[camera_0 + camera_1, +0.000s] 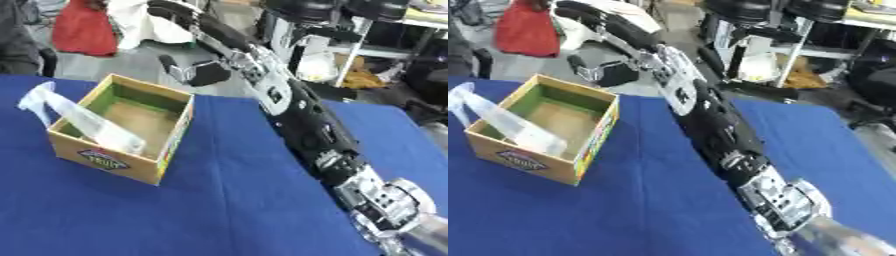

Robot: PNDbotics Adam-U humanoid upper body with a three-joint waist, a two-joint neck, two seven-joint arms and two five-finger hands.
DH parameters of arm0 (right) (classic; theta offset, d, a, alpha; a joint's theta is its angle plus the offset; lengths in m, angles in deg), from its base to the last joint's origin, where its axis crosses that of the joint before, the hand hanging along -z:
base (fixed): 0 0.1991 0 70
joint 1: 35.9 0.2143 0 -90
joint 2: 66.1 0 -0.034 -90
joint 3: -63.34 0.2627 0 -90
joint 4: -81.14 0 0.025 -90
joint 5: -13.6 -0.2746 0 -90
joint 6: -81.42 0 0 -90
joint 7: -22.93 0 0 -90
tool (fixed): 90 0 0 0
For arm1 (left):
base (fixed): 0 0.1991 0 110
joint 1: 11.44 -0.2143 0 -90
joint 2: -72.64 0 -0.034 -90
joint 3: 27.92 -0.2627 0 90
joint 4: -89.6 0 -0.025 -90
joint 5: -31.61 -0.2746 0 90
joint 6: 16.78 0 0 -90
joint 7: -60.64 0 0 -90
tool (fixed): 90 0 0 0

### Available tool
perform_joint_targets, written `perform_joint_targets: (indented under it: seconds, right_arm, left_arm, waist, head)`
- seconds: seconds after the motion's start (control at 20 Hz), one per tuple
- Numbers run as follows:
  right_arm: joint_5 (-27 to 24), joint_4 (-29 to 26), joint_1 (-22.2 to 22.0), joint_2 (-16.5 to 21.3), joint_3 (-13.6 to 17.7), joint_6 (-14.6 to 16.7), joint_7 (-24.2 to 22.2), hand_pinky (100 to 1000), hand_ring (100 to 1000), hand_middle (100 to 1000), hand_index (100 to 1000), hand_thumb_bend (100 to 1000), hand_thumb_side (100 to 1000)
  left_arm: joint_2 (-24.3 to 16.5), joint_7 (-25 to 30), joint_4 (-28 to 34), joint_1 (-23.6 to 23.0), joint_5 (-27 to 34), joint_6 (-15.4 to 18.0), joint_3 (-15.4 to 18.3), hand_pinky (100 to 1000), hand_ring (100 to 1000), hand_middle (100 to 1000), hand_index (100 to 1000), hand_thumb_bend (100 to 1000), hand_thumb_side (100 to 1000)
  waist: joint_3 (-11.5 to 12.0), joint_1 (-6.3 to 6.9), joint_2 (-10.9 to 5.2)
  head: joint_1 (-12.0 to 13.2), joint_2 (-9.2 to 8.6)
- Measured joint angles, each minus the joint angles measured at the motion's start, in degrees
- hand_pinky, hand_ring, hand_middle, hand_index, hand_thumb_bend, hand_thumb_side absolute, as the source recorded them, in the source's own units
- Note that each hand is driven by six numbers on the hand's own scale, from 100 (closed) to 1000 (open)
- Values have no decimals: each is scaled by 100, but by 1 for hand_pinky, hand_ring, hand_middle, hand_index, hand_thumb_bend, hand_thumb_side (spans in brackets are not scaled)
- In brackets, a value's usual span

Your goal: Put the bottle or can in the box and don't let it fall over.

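Left eye view
Box point(122, 127): stood open on the blue tabletop point(227, 200), at left.
Clear plastic strip point(79, 117): lay over its near-left rim.

Right eye view
Right hand point(785, 202): upper middle; fingers in view, wide open.
Bottle or can: not clearly identifiable.

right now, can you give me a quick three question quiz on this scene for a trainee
1. True or false: the cardboard box stands open-topped on the blue table.
2. What lies across the box's near left corner? A) a red can B) a clear plastic strip or sleeve C) a spoon
3. Fill in: the robot's arm runs from the upper middle towards the lower ____ corner.

Key: 1 true; 2 B; 3 right. No bottle or can is clearly visible inside the box; something pale and blurred shows at the arm's near end.
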Motion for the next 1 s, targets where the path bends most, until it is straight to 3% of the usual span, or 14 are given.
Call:
perform_joint_targets:
  seconds: [0.2,0.6,0.65,0.7,0.85,1.0]
  right_arm:
    - [-379,-469,-587,36,-35,78,300,787,1000,1000,971,100,506]
    - [-1178,-1620,-1870,-443,-172,-166,950,765,1000,1000,962,100,531]
    - [-1273,-1725,-2026,-494,-160,-232,949,740,1000,1000,951,100,550]
    - [-1365,-1818,-2167,-547,-143,-296,923,736,1000,1000,951,100,560]
    - [-1651,-1849,-2621,-782,60,-508,753,731,1000,1000,948,100,597]
    - [-1944,-1807,-3092,-1182,311,-693,508,733,1000,1000,928,100,635]
  left_arm:
    - [0,-125,-15,-146,-44,-5,133,606,651,594,883,429,719]
    - [-10,-444,-31,-375,-198,-11,419,606,650,593,882,429,719]
    - [-25,-476,-31,-394,-209,-13,437,605,650,593,882,558,544]
    - [-45,-499,-30,-417,-225,-17,460,604,649,592,882,428,720]
    - [-59,-569,-29,-480,-257,-37,510,602,646,589,882,427,721]
    - [-62,-619,-30,-589,-287,-52,536,599,641,585,881,426,720]
  waist:
    - [-507,16,-3]
    - [-1538,22,0]
    - [-1567,29,0]
    - [-1586,38,0]
    - [-1896,100,6]
    - [-1986,208,1]
  head:
    - [357,75]
    - [1312,180]
    - [1400,202]
    - [1483,227]
    - [1810,353]
    - [2107,569]
